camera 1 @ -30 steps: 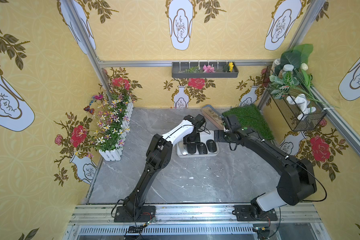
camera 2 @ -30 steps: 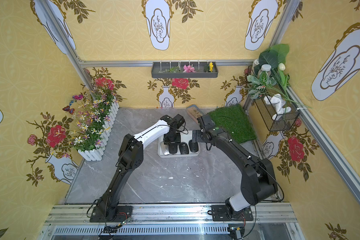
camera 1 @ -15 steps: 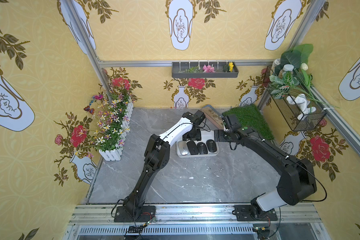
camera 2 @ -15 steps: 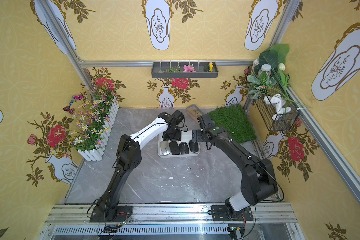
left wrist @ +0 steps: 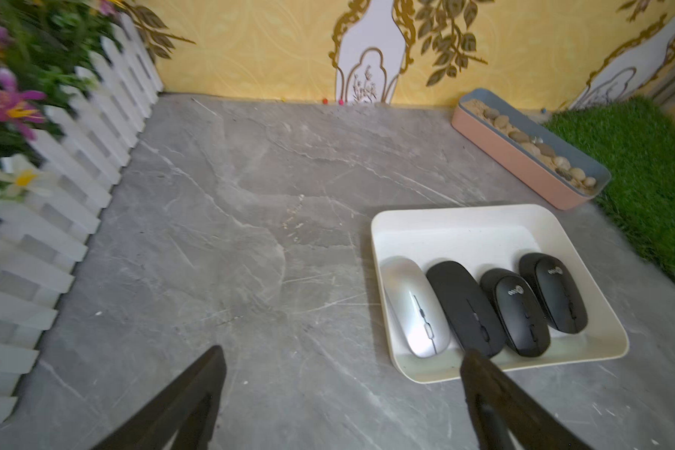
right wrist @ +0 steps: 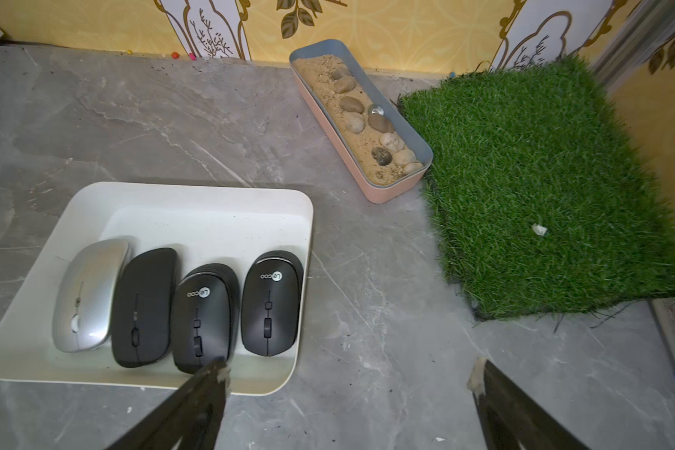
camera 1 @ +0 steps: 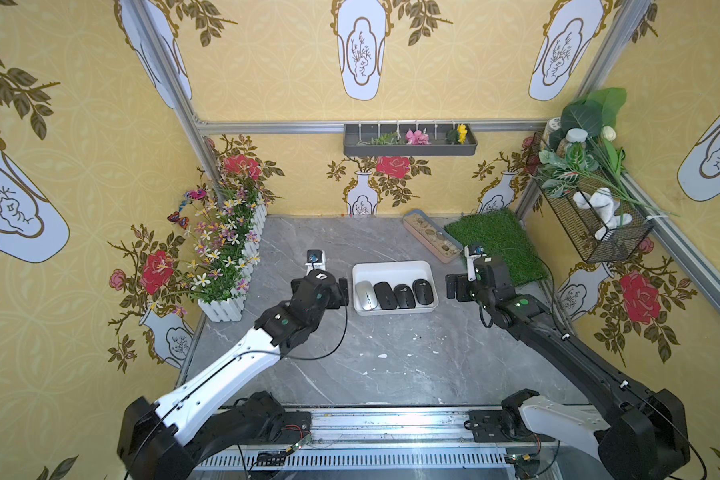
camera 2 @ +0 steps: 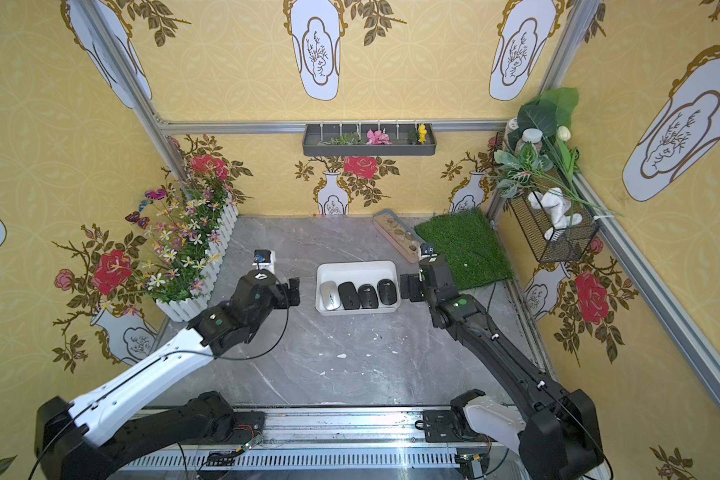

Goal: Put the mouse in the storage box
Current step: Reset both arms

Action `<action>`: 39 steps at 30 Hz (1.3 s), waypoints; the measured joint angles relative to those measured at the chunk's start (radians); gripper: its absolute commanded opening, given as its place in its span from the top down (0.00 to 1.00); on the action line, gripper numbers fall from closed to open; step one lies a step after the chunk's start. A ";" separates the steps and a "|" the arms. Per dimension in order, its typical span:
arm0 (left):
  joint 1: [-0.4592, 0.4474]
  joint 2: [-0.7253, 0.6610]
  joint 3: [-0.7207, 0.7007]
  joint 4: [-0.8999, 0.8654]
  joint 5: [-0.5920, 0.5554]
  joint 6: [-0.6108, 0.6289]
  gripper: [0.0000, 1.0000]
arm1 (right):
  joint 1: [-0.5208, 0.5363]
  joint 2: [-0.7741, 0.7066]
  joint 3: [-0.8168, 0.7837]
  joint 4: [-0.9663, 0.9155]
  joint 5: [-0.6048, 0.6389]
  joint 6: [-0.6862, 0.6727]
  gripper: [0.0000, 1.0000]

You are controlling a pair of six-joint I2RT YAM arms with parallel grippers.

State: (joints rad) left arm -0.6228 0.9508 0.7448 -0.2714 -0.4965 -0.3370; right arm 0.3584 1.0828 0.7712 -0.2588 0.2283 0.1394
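Your left claw (camera 1: 343, 288) has drawn back since a second ago, when it hung over the left end of the box (camera 1: 393, 269). It now sits just beside that end, and the silver mouse (camera 1: 365, 295) it was over lies inside. From the left wrist you see its jaws spread wide with only bare table (left wrist: 250, 241) between them, so it holds nothing. The right claw (camera 1: 454, 286) has drawn back too. It is just beside the box's right end, also spread and empty, so the box lies squarely between the two. What matters now is the row inside it. The silver mouse is leftmost and closest to your left claw, lying to that claw's right. Three black mice (camera 1: 404, 296) follow it toward the right claw. All four lie side by side, close-packed, with their long axes running from the near wall to the far wall, across the box's length. They fill the near part, and a strip of floor along the far wall stays bare. The pebble tray (camera 1: 431, 235) beyond holds only sand and stones. No mouse shows on the table in any view, so the task looks finished to me. You probably need no further reach, only to back both arms away without knocking the box's rim.
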 measured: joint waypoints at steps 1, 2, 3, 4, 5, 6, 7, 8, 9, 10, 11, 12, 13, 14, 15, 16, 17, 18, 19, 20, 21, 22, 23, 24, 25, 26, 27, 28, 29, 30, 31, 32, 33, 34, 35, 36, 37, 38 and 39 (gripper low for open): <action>0.001 -0.062 -0.058 0.034 -0.037 0.009 0.03 | -0.004 -0.027 -0.041 0.018 0.013 -0.016 0.03; 0.002 -0.112 -0.111 0.057 -0.071 0.023 0.03 | -0.010 -0.049 -0.074 0.030 0.021 -0.017 0.03; 0.002 -0.153 -0.154 0.069 -0.100 0.034 0.03 | -0.017 -0.064 -0.103 0.040 0.032 -0.017 0.03; 0.001 -0.187 -0.194 0.085 -0.128 0.049 0.03 | -0.028 -0.081 -0.139 0.057 0.045 -0.018 0.03; 0.001 -0.218 -0.230 0.097 -0.157 0.063 0.02 | -0.039 -0.092 -0.166 0.066 0.056 -0.018 0.03; 0.001 -0.242 -0.260 0.107 -0.185 0.080 0.01 | -0.047 -0.098 -0.189 0.079 0.063 -0.017 0.03; 0.001 -0.260 -0.285 0.117 -0.211 0.102 0.00 | -0.060 -0.106 -0.217 0.097 0.069 -0.018 0.03; 0.002 -0.270 -0.313 0.150 -0.238 0.130 0.00 | -0.070 -0.110 -0.238 0.106 0.078 -0.018 0.03; 0.002 -0.272 -0.334 0.179 -0.256 0.155 0.00 | -0.079 -0.113 -0.258 0.118 0.086 -0.019 0.03; 0.002 -0.272 -0.362 0.213 -0.275 0.184 0.00 | -0.087 -0.117 -0.278 0.138 0.090 -0.023 0.03; 0.004 -0.275 -0.393 0.243 -0.289 0.211 0.00 | -0.095 -0.122 -0.299 0.159 0.094 -0.032 0.03; 0.009 -0.282 -0.422 0.268 -0.295 0.235 0.00 | -0.102 -0.125 -0.317 0.178 0.099 -0.039 0.03; 0.019 -0.294 -0.456 0.299 -0.299 0.256 0.00 | -0.111 -0.127 -0.338 0.204 0.104 -0.041 0.03; 0.031 -0.308 -0.490 0.341 -0.300 0.269 0.00 | -0.122 -0.130 -0.360 0.232 0.106 -0.049 0.03; 0.044 -0.320 -0.520 0.372 -0.299 0.280 0.00 | -0.135 -0.132 -0.378 0.254 0.107 -0.062 0.03; 0.060 -0.334 -0.553 0.410 -0.298 0.296 0.00 | -0.152 -0.135 -0.400 0.282 0.108 -0.065 0.03; 0.079 -0.347 -0.584 0.445 -0.291 0.307 0.00 | -0.174 -0.138 -0.424 0.317 0.105 -0.069 0.03; 0.100 -0.357 -0.609 0.478 -0.285 0.315 0.00 | -0.192 -0.138 -0.441 0.344 0.092 -0.074 0.03; 0.128 -0.365 -0.634 0.513 -0.269 0.317 0.00 | -0.216 -0.137 -0.460 0.375 0.074 -0.082 0.03; 0.159 -0.372 -0.655 0.543 -0.254 0.322 0.00 | -0.238 -0.132 -0.476 0.412 0.055 -0.089 0.03; 0.188 -0.375 -0.669 0.569 -0.234 0.329 0.00 | -0.258 -0.124 -0.489 0.445 0.039 -0.092 0.03; 0.230 -0.374 -0.684 0.602 -0.208 0.335 0.00 | -0.281 -0.111 -0.502 0.480 0.016 -0.092 0.03; 0.276 -0.365 -0.695 0.636 -0.186 0.335 0.00 | -0.305 -0.093 -0.514 0.521 -0.005 -0.092 0.03; 0.314 -0.355 -0.705 0.666 -0.164 0.336 0.00 | -0.322 -0.079 -0.522 0.554 -0.020 -0.092 0.03; 0.356 -0.340 -0.712 0.695 -0.130 0.336 0.00 | -0.341 -0.061 -0.531 0.592 -0.034 -0.092 0.03; 0.391 -0.320 -0.715 0.722 -0.099 0.336 0.00 | -0.361 -0.041 -0.537 0.631 -0.055 -0.092 0.03; 0.424 -0.298 -0.715 0.747 -0.068 0.336 0.00 | -0.380 -0.019 -0.541 0.669 -0.074 -0.092 0.03; 0.463 -0.270 -0.715 0.780 -0.018 0.335 0.00 | -0.397 0.005 -0.543 0.707 -0.093 -0.092 0.03; 0.494 -0.245 -0.714 0.806 0.007 0.332 0.00 | -0.412 0.026 -0.543 0.735 -0.113 -0.092 0.03; 0.531 -0.211 -0.712 0.834 0.046 0.328 0.00 | -0.426 0.054 -0.542 0.770 -0.142 -0.091 0.03; 0.554 -0.179 -0.706 0.852 0.079 0.320 0.00 | -0.433 0.074 -0.544 0.800 -0.160 -0.091 0.03; 0.568 -0.152 -0.700 0.869 0.113 0.313 0.00 | -0.435 0.089 -0.548 0.827 -0.180 -0.090 0.03; 0.579 -0.119 -0.692 0.892 0.153 0.313 0.00 | -0.435 0.103 -0.557 0.865 -0.208 -0.089 0.03; 0.587 -0.080 -0.681 0.917 0.189 0.312 0.00 | -0.435 0.114 -0.562 0.889 -0.231 -0.090 0.03; 0.592 -0.050 -0.672 0.933 0.207 0.312 0.00 | -0.434 0.124 -0.563 0.908 -0.248 -0.091 0.03; 0.598 -0.016 -0.663 0.955 0.232 0.313 0.00 | -0.433 0.140 -0.565 0.935 -0.267 -0.092 0.03; 0.604 0.014 -0.658 0.975 0.254 0.313 0.00 | -0.433 0.156 -0.567 0.961 -0.283 -0.092 0.03; 0.611 0.040 -0.655 0.993 0.267 0.313 0.00 | -0.433 0.175 -0.571 0.989 -0.299 -0.093 0.03; 0.621 0.074 -0.653 1.017 0.290 0.313 0.00 | -0.432 0.203 -0.576 1.022 -0.312 -0.096 0.03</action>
State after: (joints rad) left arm -0.0021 1.0252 0.0917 0.7460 -0.2062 -0.0238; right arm -0.0734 1.2861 0.1947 0.7631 -0.0834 0.0433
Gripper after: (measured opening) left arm 0.998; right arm 0.974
